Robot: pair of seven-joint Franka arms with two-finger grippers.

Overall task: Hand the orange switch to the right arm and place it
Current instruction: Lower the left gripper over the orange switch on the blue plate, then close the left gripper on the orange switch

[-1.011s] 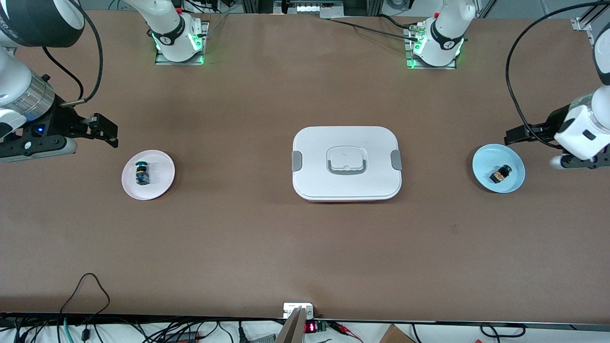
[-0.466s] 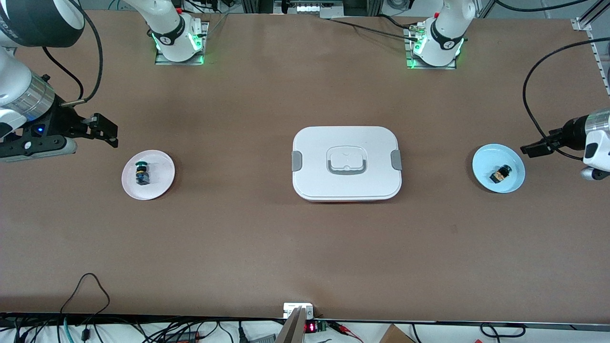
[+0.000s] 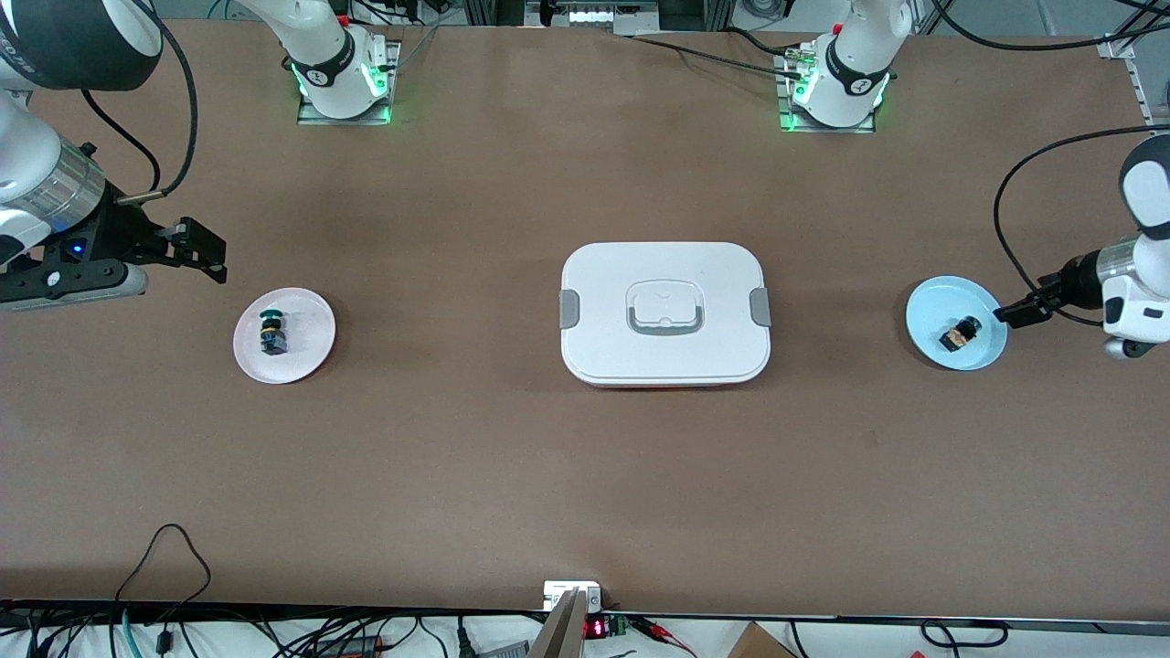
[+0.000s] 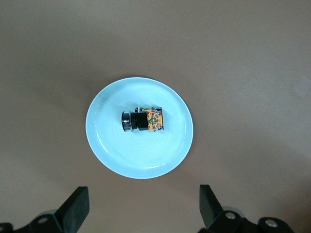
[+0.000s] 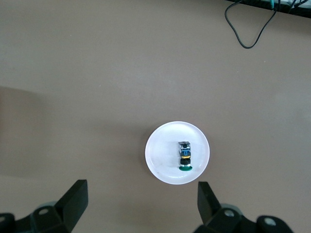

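Front view cuts off both arms at its edges. The orange switch (image 3: 958, 334) lies on its side in a glossy pale blue saucer (image 3: 928, 315) at the left arm's end of the brown tabletop (image 3: 585, 475). Left pincer (image 3: 1015, 313) hovers at the saucer's rim, fingers (image 4: 77, 208) spread wide, holding nothing. Right pincer (image 3: 196, 245) waits apart, beside a white saucer (image 3: 306, 352) carrying a green-capped switch (image 3: 271, 331). A rounded white lidded box (image 3: 664, 312) sits between.
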